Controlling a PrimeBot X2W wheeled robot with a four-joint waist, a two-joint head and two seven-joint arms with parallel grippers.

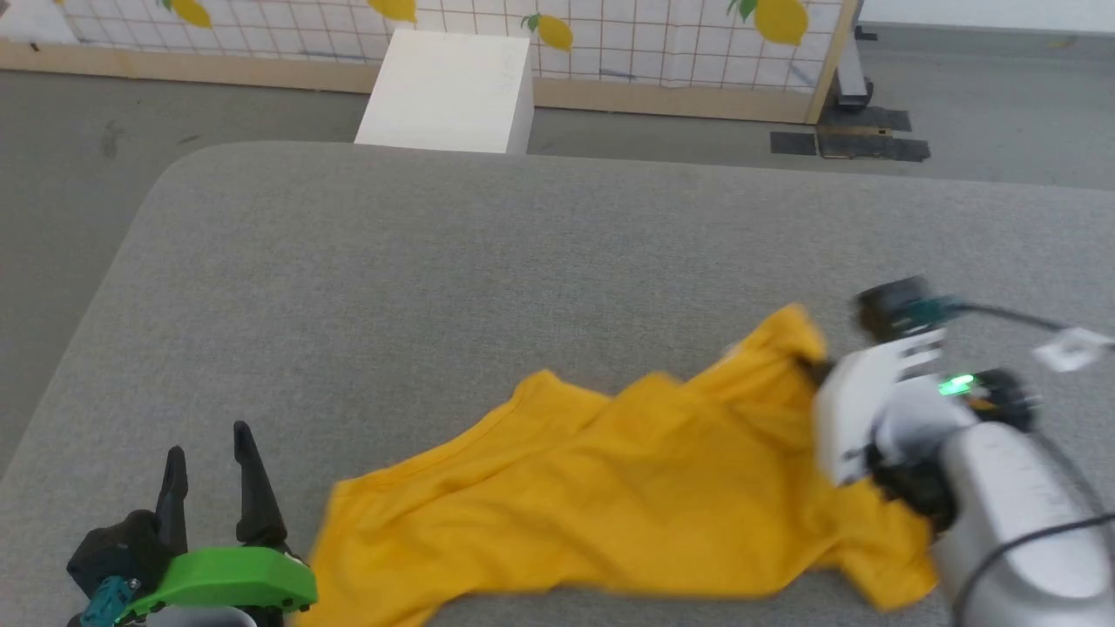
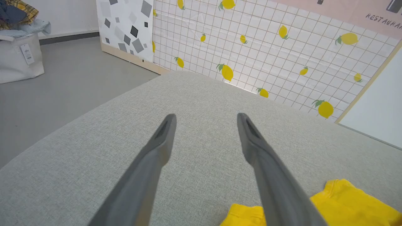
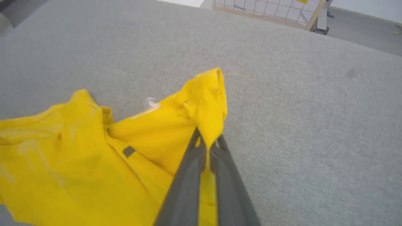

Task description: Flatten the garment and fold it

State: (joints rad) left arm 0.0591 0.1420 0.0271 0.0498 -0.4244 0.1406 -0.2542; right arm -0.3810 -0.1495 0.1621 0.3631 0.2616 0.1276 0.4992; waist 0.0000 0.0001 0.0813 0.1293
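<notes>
Right fingers [image 3: 188,175] pinch the T-shirt [image 1: 610,488] at a raised edge; left fingers [image 1: 251,488] stand open, empty. Draw that edge outward, low and steady, across the padded surface [image 1: 435,261].

You get bright, even, soft light with only faint shadows. In the head view the right arm [image 1: 915,418] and the shirt [image 1: 610,488] smear with motion blur. Both wrist views bend at the edges, and the left fingers [image 2: 150,163] look soft.
</notes>
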